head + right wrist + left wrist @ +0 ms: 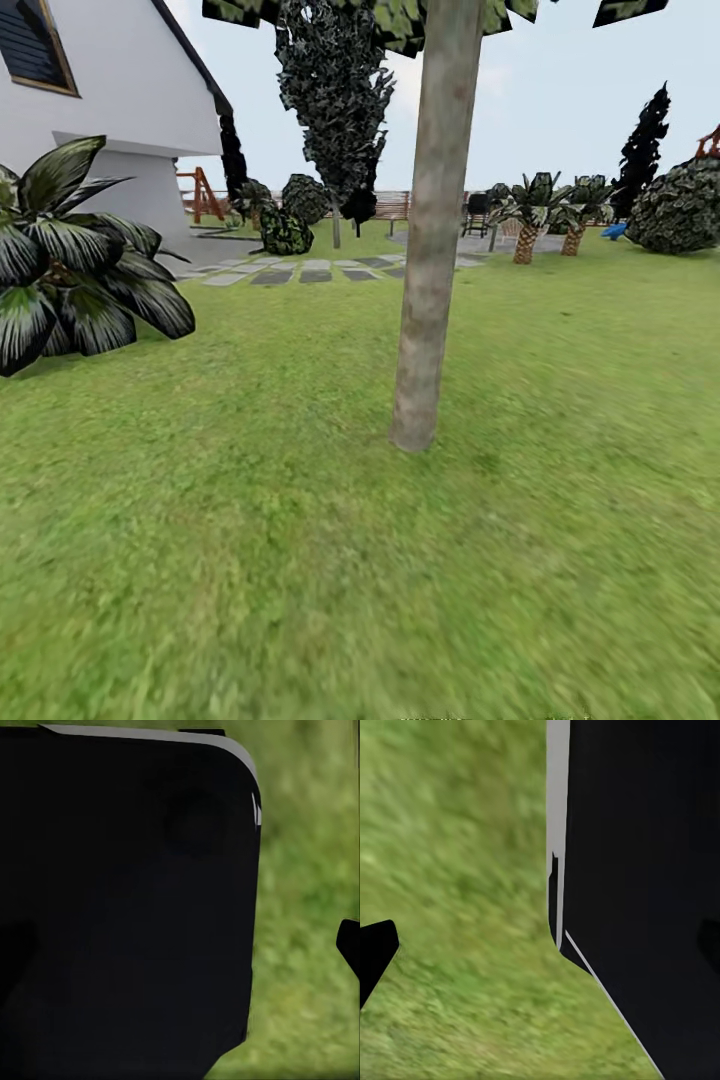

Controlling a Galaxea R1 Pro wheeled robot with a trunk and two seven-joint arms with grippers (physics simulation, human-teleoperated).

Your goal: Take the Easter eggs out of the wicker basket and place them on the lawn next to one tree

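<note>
We're facing the tree [432, 230] — thick pale grey-tan trunk, slightly leaning, rising from the lawn [300, 560] just ahead of us and a bit right of centre, with a few scraps of leafy crown along the top edge. Grass all around its base. Off to our left there's a big dark-leaved plant [75, 260] in front of the white house [110, 90]. Further back we've got a stepping-stone path [300, 270], a tall dark cypress-like tree [335, 90], a couple of short palms [545, 215], round bushes and a bit of wooden fence [392, 204].

Both wrist cameras look down at blurry grass past a big black slab of robot body [645, 907]. A dark fingertip [375, 952] pokes in at the edge of the left wrist view, and another fingertip [349, 941] on the right one — honestly we can't tell whether either gripper is open or closed, or carrying anything.
</note>
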